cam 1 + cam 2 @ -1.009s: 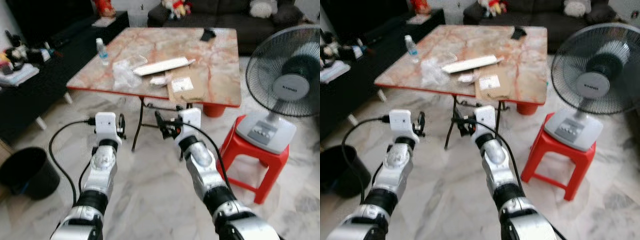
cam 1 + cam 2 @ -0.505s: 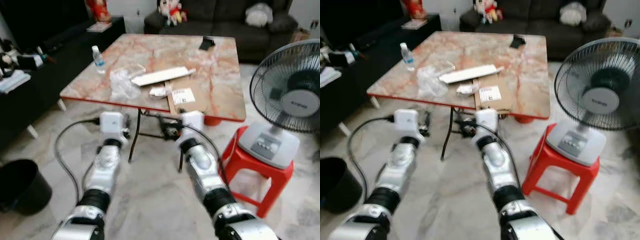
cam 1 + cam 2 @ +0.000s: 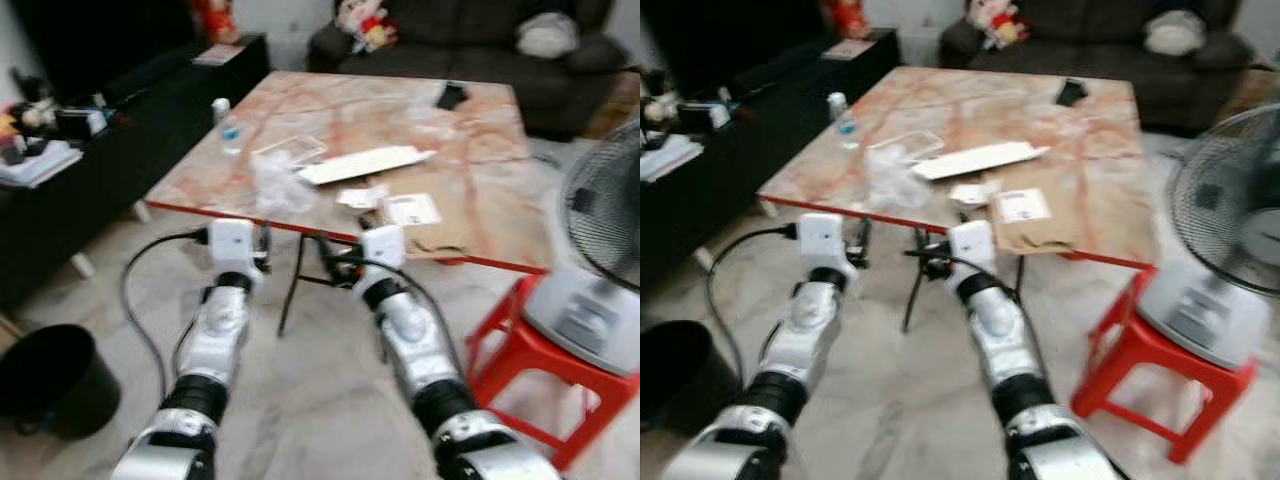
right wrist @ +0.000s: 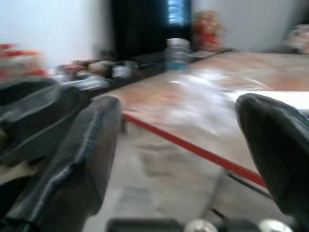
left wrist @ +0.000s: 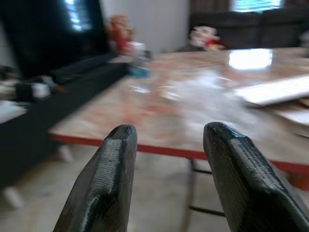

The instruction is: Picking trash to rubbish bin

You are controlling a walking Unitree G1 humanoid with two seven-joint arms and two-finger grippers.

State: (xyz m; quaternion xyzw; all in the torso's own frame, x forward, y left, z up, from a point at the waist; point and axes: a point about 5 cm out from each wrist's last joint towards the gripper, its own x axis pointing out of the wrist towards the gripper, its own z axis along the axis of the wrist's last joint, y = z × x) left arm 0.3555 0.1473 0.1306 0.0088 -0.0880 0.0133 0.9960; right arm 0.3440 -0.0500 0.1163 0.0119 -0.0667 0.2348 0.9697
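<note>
Left gripper (image 5: 164, 183): fingers wide apart, holding nothing, just before the red edge of the marble table (image 3: 470, 200)
Right gripper (image 4: 193, 179): also spread wide and empty, beside the left one
Trash: crumpled clear plastic (image 3: 275, 180) lies ahead of the left gripper, near the table edge
Bin: black rubbish bin (image 3: 50, 380) stands on the floor, behind and to the left of the left gripper
Advice: I think it should step closer, lower the left gripper to the plastic, then close on the plastic slowly
</note>
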